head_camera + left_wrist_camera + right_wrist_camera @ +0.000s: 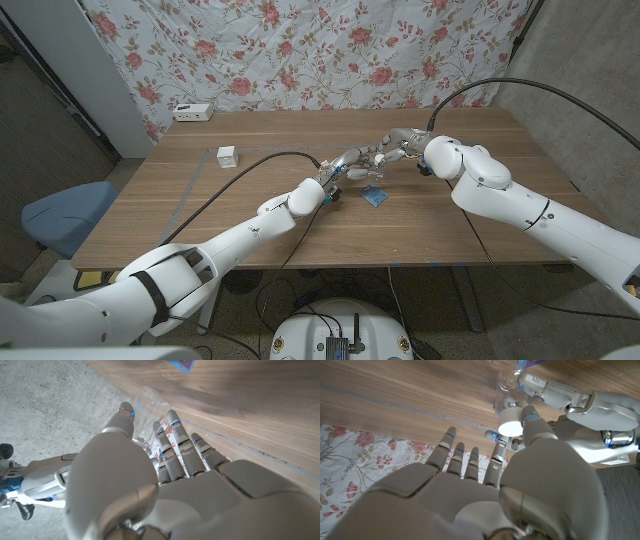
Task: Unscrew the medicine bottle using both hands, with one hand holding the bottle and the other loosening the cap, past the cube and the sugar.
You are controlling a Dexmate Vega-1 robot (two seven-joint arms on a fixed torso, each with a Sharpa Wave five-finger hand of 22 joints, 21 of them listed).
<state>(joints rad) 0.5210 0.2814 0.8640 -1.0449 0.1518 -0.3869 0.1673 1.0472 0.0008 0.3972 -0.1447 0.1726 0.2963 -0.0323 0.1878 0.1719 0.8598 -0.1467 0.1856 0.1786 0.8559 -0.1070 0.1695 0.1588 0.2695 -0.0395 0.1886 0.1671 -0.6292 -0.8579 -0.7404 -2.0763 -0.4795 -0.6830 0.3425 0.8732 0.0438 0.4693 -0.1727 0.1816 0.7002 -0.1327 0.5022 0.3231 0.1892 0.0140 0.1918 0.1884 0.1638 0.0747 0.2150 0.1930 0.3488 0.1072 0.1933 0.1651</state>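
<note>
Both arms meet over the middle of the wooden table, a little toward the far side. The left hand reaches in from the near left, and in its wrist view its fingers curl around a clear medicine bottle, thumb on one side, fingers on the other, so it holds the bottle's body. The right hand comes across from the right and sits at the bottle's top. From the right wrist view, the white cap shows bright and round, with the thumb against one side and a fingertip near the other; the remaining fingers fan out apart. It looks like a pinch on the cap, though how firmly it bites, I cannot tell. Just near of the two hands lies a small blue sugar packet, flat on the wood. Well off to the left, toward the far edge, a white cube stands alone. On the table's far-left corner sits a white power strip, before a floral cloth backdrop.
</note>
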